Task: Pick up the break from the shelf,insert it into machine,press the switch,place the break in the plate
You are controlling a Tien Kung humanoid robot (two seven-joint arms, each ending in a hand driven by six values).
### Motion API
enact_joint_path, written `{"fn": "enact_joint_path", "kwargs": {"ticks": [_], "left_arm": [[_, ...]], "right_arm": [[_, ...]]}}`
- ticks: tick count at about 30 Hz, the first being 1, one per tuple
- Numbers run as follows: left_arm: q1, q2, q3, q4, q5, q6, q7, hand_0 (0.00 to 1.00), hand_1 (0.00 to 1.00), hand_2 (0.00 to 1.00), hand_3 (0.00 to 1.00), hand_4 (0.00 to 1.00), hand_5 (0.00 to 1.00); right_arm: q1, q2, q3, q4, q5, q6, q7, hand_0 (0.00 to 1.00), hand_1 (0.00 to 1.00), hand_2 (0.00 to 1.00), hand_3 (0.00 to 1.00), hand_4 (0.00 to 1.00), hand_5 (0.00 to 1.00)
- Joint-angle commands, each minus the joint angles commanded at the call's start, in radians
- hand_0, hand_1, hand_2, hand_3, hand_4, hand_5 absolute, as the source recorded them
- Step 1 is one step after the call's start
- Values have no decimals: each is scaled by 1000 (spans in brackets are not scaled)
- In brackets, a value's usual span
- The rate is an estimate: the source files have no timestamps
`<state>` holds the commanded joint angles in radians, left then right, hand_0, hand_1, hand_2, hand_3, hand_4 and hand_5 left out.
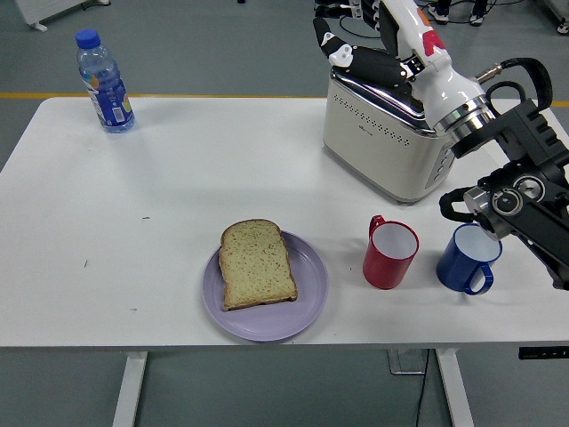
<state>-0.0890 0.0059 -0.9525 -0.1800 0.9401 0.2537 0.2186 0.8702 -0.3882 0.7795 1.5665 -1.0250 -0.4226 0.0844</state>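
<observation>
A slice of brown bread (256,264) lies flat on the purple plate (311,294) near the table's front edge. The cream and chrome toaster (378,138) stands at the back right with nothing showing in its slots. My right hand (334,37) is raised high above the toaster's left end, at the picture's top edge. Its fingers (348,57) are spread and hold nothing. The black right forearm (520,191) rises from the right edge. No left arm shows.
A red mug (389,254) and a blue mug (467,258) stand side by side in front of the toaster. A blue-capped water bottle (104,82) stands at the back left corner. A sheet of paper (516,142) lies at the right, behind my arm.
</observation>
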Motion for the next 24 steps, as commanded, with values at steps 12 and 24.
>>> {"fn": "enact_joint_path", "kwargs": {"ticks": [12,24], "left_arm": [[7,-4,-4,0,13,-6,4,623,453,439,509,266,802],[17,-6,-12,0,30,-10,7,623,456,440,509,266,802]], "right_arm": [[-101,-44,123,-13,248,-20,69,749,724,756,697,490,164],[-245,-79,310,-76,616,26,135,739,713,733,669,478,196]]}}
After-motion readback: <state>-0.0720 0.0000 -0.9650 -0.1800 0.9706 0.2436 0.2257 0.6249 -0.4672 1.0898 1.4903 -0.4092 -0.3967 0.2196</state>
